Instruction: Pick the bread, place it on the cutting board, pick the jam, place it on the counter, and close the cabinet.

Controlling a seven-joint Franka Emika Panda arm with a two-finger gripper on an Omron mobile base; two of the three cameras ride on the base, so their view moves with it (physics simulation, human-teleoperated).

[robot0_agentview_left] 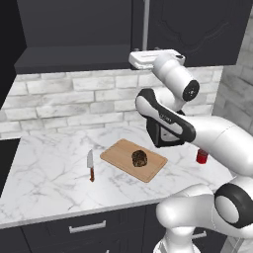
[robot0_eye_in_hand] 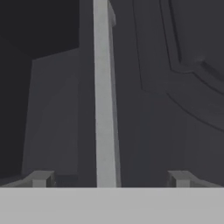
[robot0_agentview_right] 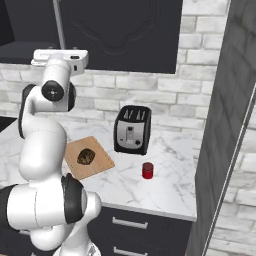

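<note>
- No readable writing or brand shows on any object.
- The small dark brown lumpy bread (robot0_agentview_left: 139,158) lies on the flat light-brown wooden cutting board (robot0_agentview_left: 118,153) on the white marble counter (robot0_agentview_left: 49,173).
- The small bright red jam jar (robot0_agentview_right: 147,170) stands on the counter, in front of the black toaster (robot0_agentview_right: 132,129).
- A red-handled knife (robot0_agentview_left: 91,165) lies just left of the board.
- The two-finger gripper (robot0_eye_in_hand: 109,178) is raised to the dark charcoal wall cabinet (robot0_agentview_right: 125,35); its fingers are spread, with the cabinet's vertical silver bar handle (robot0_eye_in_hand: 104,96) between them, nothing pinched.

1. The bread (robot0_agentview_left: 139,158) is dark brown and mottled.
2. The cutting board (robot0_agentview_left: 118,152) is light-brown wood.
3. The jam (robot0_agentview_right: 147,170) is bright red.
4. The surface (robot0_agentview_left: 49,178) is white marble, grey-veined.
5. The cabinet (robot0_agentview_right: 125,30) is dark charcoal; its handle (robot0_eye_in_hand: 105,96) is silver.
6. The toaster (robot0_agentview_right: 132,130) is black and silver.
7. The knife (robot0_agentview_left: 91,165) has a red handle.
</note>
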